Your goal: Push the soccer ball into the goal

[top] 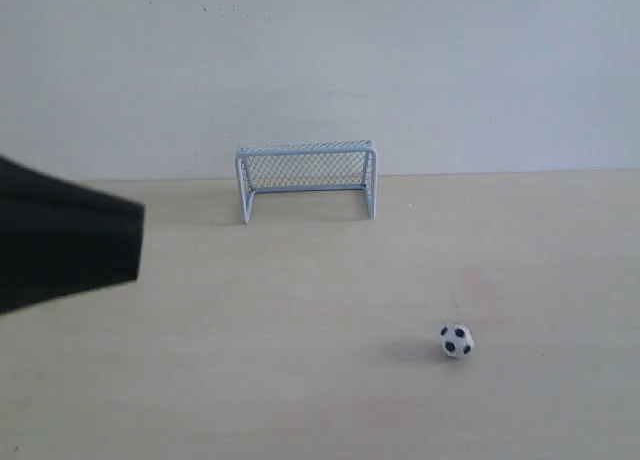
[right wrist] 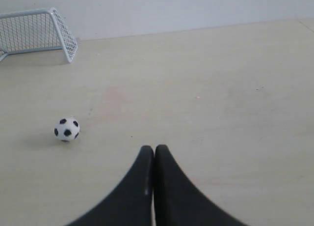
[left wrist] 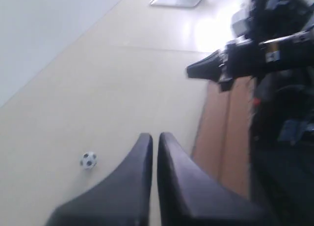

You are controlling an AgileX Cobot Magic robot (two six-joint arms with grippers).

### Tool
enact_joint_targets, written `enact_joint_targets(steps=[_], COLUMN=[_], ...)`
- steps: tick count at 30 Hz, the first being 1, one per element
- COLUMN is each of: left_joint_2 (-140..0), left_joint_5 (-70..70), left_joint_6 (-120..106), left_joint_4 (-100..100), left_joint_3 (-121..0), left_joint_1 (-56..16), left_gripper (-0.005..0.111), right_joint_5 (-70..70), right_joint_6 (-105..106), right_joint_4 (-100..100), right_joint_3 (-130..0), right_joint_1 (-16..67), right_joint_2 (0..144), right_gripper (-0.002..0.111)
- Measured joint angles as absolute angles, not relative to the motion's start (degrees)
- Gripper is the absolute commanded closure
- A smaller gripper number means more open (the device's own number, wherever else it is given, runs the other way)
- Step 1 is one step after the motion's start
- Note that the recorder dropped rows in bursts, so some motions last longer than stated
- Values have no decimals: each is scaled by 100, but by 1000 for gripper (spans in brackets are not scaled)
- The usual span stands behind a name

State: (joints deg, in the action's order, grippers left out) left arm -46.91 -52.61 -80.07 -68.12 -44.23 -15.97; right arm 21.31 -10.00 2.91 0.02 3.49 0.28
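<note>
The big pale tabletop (top: 300, 400) fills most of the view, with a plain white wall (top: 320, 70) behind it. The goal (top: 306, 168) stands at the back of the tabletop, close to the wall, with its open side facing the front. A black part of the left arm (top: 60, 235) pokes in from the left, well apart from the goal. The left claw (left wrist: 155, 135) is closed, with only a thin slit between its two black fingers, and holds nothing. The right claw (right wrist: 154, 147) is closed too, fingers touching, and holds nothing. The little soccer ball (top: 456, 340) sits on the tabletop, in front of the goal and off to the right, well apart from it. No claw touches the soccer ball.
</note>
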Motion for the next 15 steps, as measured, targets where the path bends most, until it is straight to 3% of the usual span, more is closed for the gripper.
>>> enact_joint_targets(steps=[8,15], left_joint_2=[-3334,-2649], left_joint_5=[-5645,-5645], left_joint_6=[-8280,-8251], left_joint_4=[-8514,-8629], left_joint_3=[-3269,-3097], left_joint_1=[-1597,-1597], left_gripper=[102,102], right_joint_5=[2131,2131], right_joint_6=[-1000,-1000], right_joint_4=[291,291], right_joint_3=[2,2], right_joint_1=[349,349], right_joint_2=[28,28], right_gripper=[109,109])
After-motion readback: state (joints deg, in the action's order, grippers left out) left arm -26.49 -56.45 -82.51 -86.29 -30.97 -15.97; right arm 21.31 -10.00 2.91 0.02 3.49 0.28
